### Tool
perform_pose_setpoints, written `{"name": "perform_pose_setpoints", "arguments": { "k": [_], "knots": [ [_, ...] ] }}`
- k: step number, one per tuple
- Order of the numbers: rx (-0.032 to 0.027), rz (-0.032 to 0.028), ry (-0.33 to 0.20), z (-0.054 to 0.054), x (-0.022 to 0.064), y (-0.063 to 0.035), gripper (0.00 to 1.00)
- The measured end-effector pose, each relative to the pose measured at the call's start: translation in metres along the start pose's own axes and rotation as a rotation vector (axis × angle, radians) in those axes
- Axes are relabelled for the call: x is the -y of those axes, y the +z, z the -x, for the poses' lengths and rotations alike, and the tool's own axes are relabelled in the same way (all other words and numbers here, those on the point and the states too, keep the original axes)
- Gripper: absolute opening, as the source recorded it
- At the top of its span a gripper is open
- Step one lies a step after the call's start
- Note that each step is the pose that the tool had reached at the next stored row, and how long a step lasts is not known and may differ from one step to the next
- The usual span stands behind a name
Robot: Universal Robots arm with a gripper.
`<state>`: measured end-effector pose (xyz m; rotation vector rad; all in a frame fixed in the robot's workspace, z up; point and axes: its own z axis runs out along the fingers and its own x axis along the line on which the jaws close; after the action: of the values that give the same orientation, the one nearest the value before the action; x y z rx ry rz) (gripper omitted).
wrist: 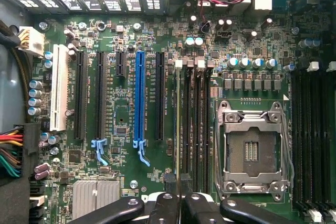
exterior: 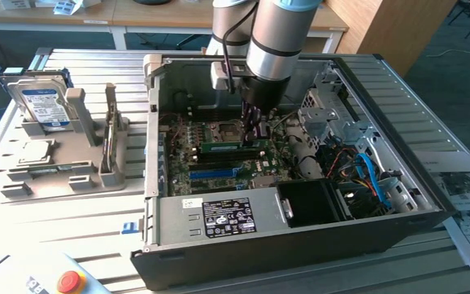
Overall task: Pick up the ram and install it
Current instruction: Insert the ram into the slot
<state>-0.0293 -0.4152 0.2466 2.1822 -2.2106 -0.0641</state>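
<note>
At the near edge of the tabletop (exterior: 71, 214) we see a red button (exterior: 71, 282) on a pale box. To the right of it stands the open computer case (exterior: 268, 257). Its near end holds the power supply (exterior: 218, 217) with a black label, and a black fan (exterior: 313, 202) sits beside that.

Deeper in the case lies the green motherboard (exterior: 182, 168) (wrist: 126, 40). The arm comes down onto it from above. The gripper (exterior: 253, 139) (wrist: 181, 193) hangs over the middle of the board, and its fingers (wrist: 163, 205) are clenched on the ram (exterior: 231, 146) (wrist: 179, 124).

In the exterior view the ram is a narrow green stick lying level at the fingertips, just nearer to us than the empty processor socket (exterior: 223, 130) (wrist: 252, 150). From the wrist we see only its thin top edge. That edge runs along the black memory slots (wrist: 191, 124) beside the socket. We cannot tell whether it is pressed home or rests on top of a slot.

Some printed papers (exterior: 464, 196) lie outside the case, on the exterior view's right. On the exterior view's left stands a grey holder (exterior: 76, 162). It carries a silver chip (exterior: 35, 152) and, farther back, an upright hard drive (exterior: 43, 107) with a blue-and-white label.
</note>
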Motion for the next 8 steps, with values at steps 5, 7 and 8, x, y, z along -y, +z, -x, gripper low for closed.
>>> {"name": "perform_pose_setpoints", "arguments": {
  "k": [5,7,8],
  "knots": [
    [0.0001,-0.0029,0.000,0.0000,-0.0012,0.0001,0.12],
    [0.0000,-0.0031,0.000,0.0000,-0.0013,0.0001,0.12],
    [0.0001,-0.0049,0.000,0.0000,-0.0017,0.0001,0.12]
  ]
}}
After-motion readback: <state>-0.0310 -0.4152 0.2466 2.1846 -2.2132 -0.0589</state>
